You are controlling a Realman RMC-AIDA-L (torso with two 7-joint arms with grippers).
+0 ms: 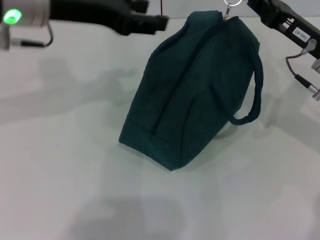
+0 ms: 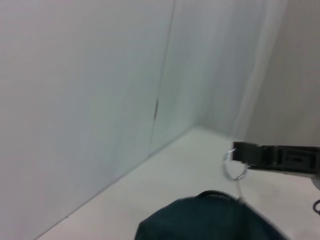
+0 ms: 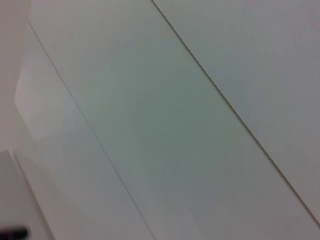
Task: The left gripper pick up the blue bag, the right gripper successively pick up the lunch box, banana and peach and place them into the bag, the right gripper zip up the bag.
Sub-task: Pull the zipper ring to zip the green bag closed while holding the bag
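Nearest me, bare counter (image 1: 75,200). Past it, middle of my view, the blue bag (image 1: 192,95) stands on its base, leaning toward one o'clock, closed along the top, one handle (image 1: 252,95) drooping at three o'clock. No lunch box, banana or peach showing, so I judge they're inside. At twelve, the ring zip-pull (image 1: 229,6) is up on its cord, the right gripper (image 2: 242,153) pinching it at the end of its run, I reckon. At eleven o'clock the left gripper (image 1: 157,22) hovers beside the bag, clear of it; its fingers are partly open.
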